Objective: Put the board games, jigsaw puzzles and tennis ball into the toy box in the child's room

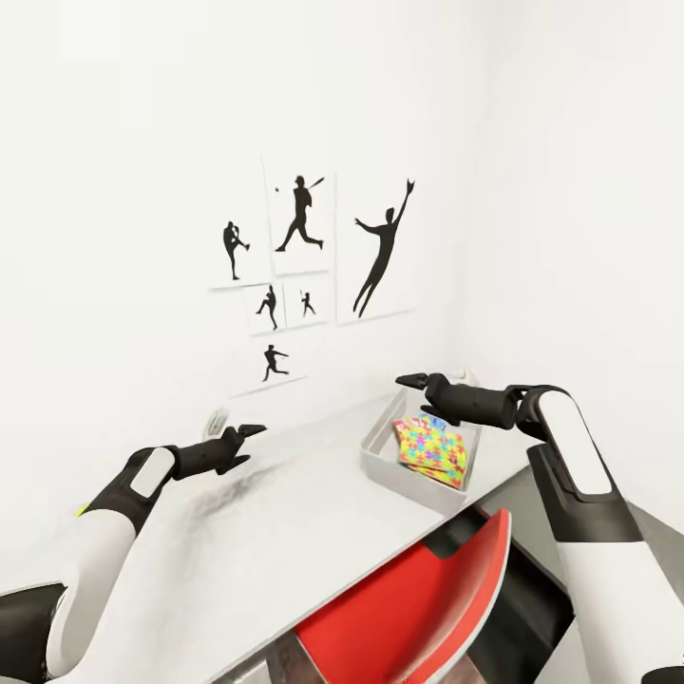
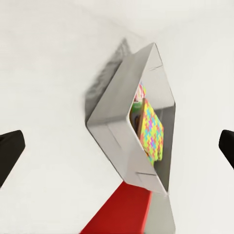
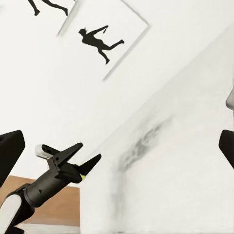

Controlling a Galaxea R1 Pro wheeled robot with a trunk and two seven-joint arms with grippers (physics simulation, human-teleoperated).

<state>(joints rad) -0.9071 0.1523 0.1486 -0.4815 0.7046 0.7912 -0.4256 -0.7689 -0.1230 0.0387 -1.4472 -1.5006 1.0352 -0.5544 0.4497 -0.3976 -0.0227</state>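
The light grey toy box [image 1: 397,472] stands on the pale table [image 1: 285,532] by the right wall. A jigsaw puzzle [image 1: 433,449] leans inside it, its bright pieces showing. My right gripper [image 1: 424,399] hovers open well clear of the box's rim. My left gripper [image 1: 243,446] is open over the table's left part, well apart from the box. The left wrist view looks at the toy box [image 2: 111,131] and the jigsaw puzzle [image 2: 152,131]; more coloured bits behind it are too hidden to name. The board games and bed are hidden or out of view.
A red chair [image 1: 408,608] is pushed in at the table's near edge, below the box. Baseball silhouette pictures [image 1: 304,256] hang on the wall behind the table. In the right wrist view the left gripper [image 3: 73,163] shows above the tabletop [image 3: 170,165].
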